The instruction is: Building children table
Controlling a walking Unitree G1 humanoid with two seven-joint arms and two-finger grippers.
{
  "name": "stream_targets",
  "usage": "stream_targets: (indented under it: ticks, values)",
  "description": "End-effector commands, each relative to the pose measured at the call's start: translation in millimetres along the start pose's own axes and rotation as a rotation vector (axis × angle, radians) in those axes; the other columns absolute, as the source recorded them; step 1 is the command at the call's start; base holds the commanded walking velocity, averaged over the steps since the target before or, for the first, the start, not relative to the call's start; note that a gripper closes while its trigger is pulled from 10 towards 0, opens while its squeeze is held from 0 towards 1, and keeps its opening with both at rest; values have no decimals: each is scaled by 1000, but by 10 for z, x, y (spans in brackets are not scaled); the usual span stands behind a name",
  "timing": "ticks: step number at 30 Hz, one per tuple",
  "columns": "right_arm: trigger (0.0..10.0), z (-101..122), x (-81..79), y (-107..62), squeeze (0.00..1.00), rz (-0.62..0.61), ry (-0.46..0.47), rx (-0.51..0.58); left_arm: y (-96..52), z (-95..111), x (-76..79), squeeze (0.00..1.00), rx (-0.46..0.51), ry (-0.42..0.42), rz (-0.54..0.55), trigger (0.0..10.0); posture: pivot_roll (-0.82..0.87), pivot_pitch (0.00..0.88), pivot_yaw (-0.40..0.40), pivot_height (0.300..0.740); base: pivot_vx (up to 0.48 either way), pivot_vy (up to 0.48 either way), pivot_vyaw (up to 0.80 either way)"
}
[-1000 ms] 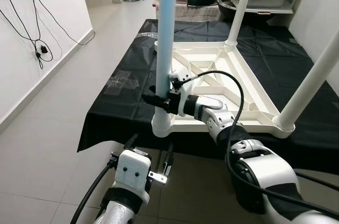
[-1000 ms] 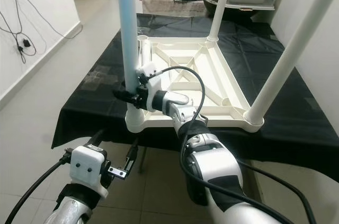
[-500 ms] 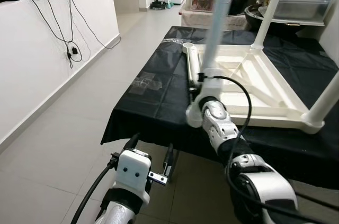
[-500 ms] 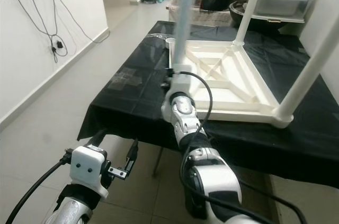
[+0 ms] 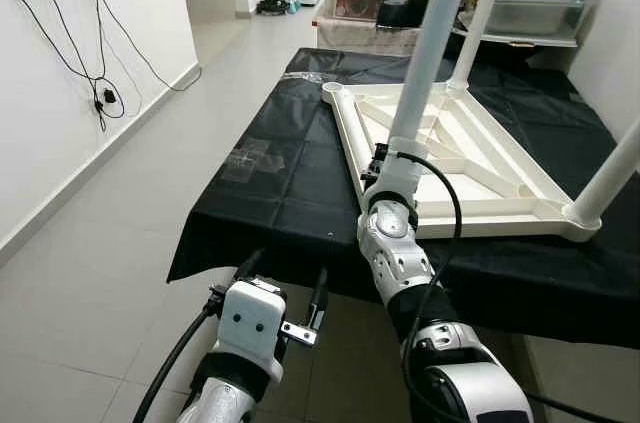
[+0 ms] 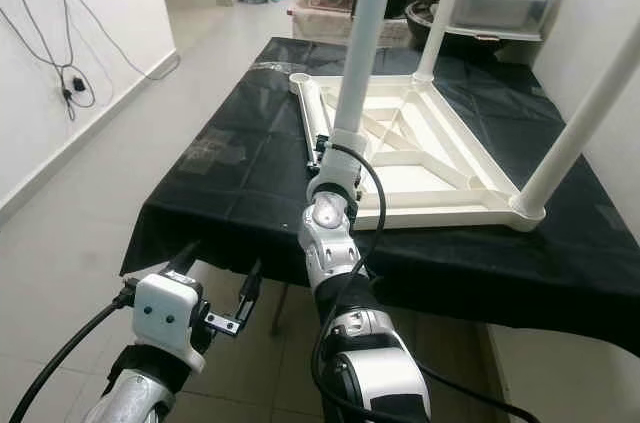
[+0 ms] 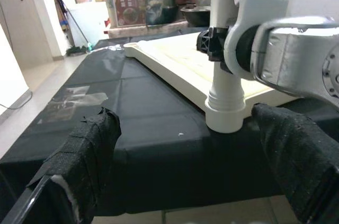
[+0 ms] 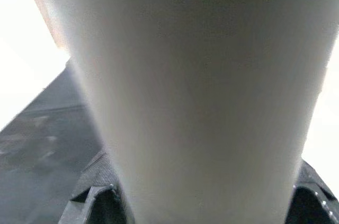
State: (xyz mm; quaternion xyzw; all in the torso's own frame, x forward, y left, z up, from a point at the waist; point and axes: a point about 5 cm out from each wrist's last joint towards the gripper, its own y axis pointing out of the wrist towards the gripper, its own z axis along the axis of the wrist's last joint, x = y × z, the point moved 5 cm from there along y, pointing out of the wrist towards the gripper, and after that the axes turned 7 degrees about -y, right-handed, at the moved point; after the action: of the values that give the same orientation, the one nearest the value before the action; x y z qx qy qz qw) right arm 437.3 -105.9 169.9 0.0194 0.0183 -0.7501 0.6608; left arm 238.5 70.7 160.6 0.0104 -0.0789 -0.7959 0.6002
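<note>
A black-covered table (image 5: 270, 193) is seen ahead, with tiled floor (image 5: 110, 203) along its left side and a white wall (image 5: 60, 93) beyond that. On the cloth, toward the right and far side, a white tabletop (image 5: 480, 198) is laid upside down, its ribbed underside facing up. Legs (image 5: 432, 33) are stood upright at three of its corners: near left, near right and far right. The socket (image 5: 332, 89) at the far left corner is seen open.

The near-left leg is gripped low down, just above its socket, by the right gripper (image 5: 377, 165) — in the right wrist view the white tube (image 8: 196, 91) is pressed between the black fingers (image 8: 98, 203), which stand wide apart, one on each side of it. The right arm (image 5: 395, 253) is reached forward over the near edge of the table.

The left gripper (image 5: 285, 288) is held low, in front of the near edge and clear of the cloth — its fingers (image 7: 85, 150) are spread wide, with nothing between them.

A patch of clear tape (image 5: 248, 158) is stuck on the cloth near the left edge.
</note>
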Motion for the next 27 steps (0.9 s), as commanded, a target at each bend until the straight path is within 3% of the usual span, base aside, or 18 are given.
stream_targets:
  ticks: [1, 4, 11, 13, 14, 15, 17, 18, 19, 20, 22, 23, 24, 25, 27]
  values:
    - [10000, 79, 33, 60, 0, 50, 15, 25, -9, -52, -8, 0, -16, -4, 6, 10000, 118, 65, -26, 740, 0, 0, 0]
    - [10000, 151, 58, 102, 0, 109, -10, 55, -9, -53, -6, 0, -16, -3, 5, 10000, 118, 65, -26, 740, 0, 0, 0]
    - [10000, 276, 68, 178, 0, 358, 77, 51, -10, -56, -3, 0, -17, -3, 6, 10000, 117, 58, -28, 740, 0, 0, 0]
    - [10000, 276, 68, 178, 0, 358, 77, 51, -10, -56, -3, 0, -17, -3, 6, 10000, 117, 58, -28, 740, 0, 0, 0]
    - [10000, 301, 32, 168, 0, 436, 76, 49, -11, -58, 0, 0, -18, -3, 5, 10000, 119, 54, -28, 740, 0, 0, 0]
    - [10000, 320, -103, 107, 0, 595, 81, 40, -13, -59, 1, 0, -18, -2, 4, 10000, 123, 52, -25, 740, 0, 0, 0]
    - [10000, 320, -103, 107, 0, 595, 81, 40, -13, -59, 1, 0, -18, -2, 4, 10000, 123, 52, -25, 740, 0, 0, 0]
    - [10000, 317, -253, 13, 0, 759, 75, 28, -15, -57, 2, 0, -18, -2, 4, 10000, 129, 50, -30, 740, 0, 0, 0]
    - [10000, 317, -253, 13, 0, 759, 75, 28, -15, -57, 2, 0, -18, -2, 4, 10000, 129, 50, -30, 740, 0, 0, 0]
    - [10000, 304, -384, -91, 0, 902, 71, 14, -17, -55, 4, 0, -17, -1, 4, 10000, 134, 48, -32, 740, 0, 0, 0]
    - [10000, 304, -384, -91, 0, 902, 71, 14, -17, -55, 4, 0, -17, -1, 4, 10000, 134, 48, -32, 740, 0, 0, 0]
    - [10000, 277, -497, -189, 0, 1019, 51, 0, -20, -55, 6, 0, -17, -1, 4, 10000, 137, 48, -34, 740, 0, 0, 0]
    - [10000, 277, -497, -189, 0, 1019, 51, 0, -20, -55, 6, 0, -17, -1, 4, 10000, 137, 48, -34, 740, 0, 0, 0]
    - [10000, 231, -672, -343, 0, 1189, 2, -18, -25, -50, 16, 0, -16, -1, 5, 10000, 154, 47, -43, 740, 0, 0, 0]
    - [10000, 211, -727, -395, 0, 1243, -14, -27, -29, -46, 20, 0, -15, -1, 6, 10000, 157, 47, -44, 740, 0, 0, 0]
